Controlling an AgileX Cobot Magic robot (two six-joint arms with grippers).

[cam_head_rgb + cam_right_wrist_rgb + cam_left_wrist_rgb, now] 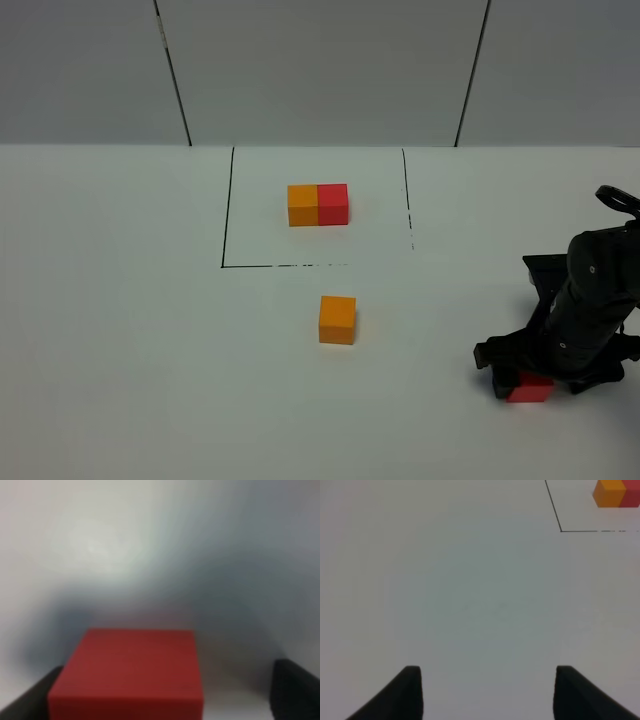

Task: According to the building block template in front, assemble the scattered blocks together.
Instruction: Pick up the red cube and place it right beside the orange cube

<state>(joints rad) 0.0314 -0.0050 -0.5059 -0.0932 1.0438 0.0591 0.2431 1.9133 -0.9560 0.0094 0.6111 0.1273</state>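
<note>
The template, an orange cube and a red cube set flush (318,204), lies inside a black-lined rectangle at the back; it also shows in the left wrist view (615,492). A loose orange cube (337,320) sits in front of the rectangle. A loose red cube (530,389) rests on the table at the right. My right gripper (537,380) is lowered over it, open, with its jaws on either side of the cube (130,675); one finger (295,690) stands clear of it. My left gripper (487,692) is open and empty over bare table, out of the exterior view.
The black outline (228,210) marks the template area on the white table. Grey wall panels stand behind. The right arm's body (590,300) rises above the red cube near the right edge.
</note>
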